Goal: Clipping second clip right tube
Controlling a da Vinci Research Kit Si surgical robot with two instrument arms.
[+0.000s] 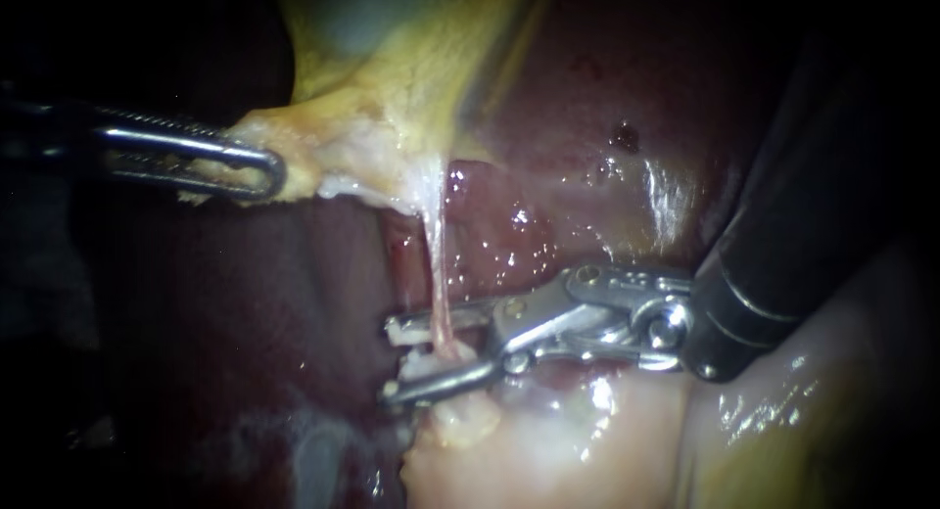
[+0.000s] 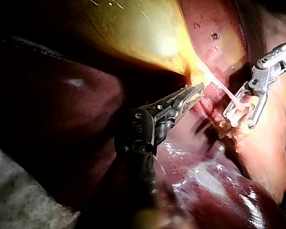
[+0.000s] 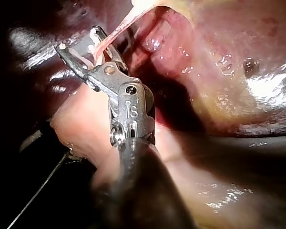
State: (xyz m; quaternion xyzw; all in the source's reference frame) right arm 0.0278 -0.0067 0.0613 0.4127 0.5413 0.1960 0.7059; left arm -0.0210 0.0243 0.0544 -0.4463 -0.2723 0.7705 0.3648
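Observation:
A thin pale-pink tube (image 1: 437, 264) runs taut from the yellowish gallbladder (image 1: 392, 69) down to pale tissue. My right instrument (image 1: 394, 360) stands with its jaws open astride the tube's lower end, one jaw on each side. A white clip (image 1: 419, 360) sits between them. The right wrist view shows the same jaws (image 3: 81, 40) around the tube (image 3: 118, 26). My left instrument (image 1: 250, 168) is shut on the gallbladder's lower edge and holds it out to the left. In the left wrist view its jaws (image 2: 193, 93) bite the yellow tissue, beside the tube (image 2: 226, 90).
Dark red liver (image 1: 597, 137) lies wet and shiny behind the tube. Pale pink tissue (image 1: 558, 440) fills the ground under my right instrument. That instrument's dark shaft (image 1: 783, 264) crosses the right side. The left third is dark.

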